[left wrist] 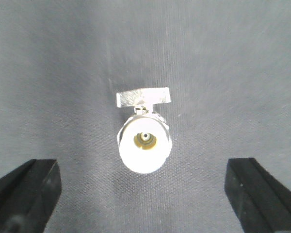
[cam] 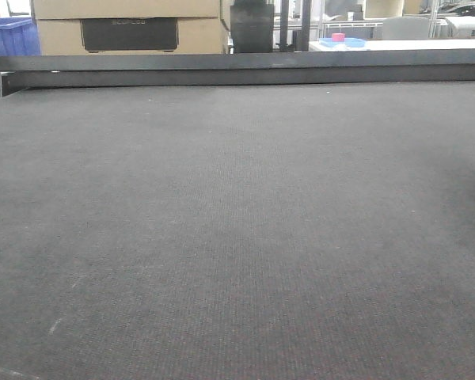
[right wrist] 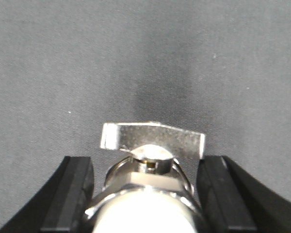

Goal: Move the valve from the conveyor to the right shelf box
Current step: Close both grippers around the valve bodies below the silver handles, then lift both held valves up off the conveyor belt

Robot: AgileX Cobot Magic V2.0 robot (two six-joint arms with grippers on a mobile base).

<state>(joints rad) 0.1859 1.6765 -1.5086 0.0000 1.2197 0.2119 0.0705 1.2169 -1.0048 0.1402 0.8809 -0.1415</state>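
Right fingers (right wrist: pixel 75 194) press against both sides of a valve (right wrist: pixel 148 187). They appear to grip it, ready for the shelf box, which is out of view. Left fingers (left wrist: pixel 31 189) hang wide open and empty over a second valve (left wrist: pixel 144 141) lying on the conveyor (cam: pixel 237 237), centred between them, likely lined up for a pick.
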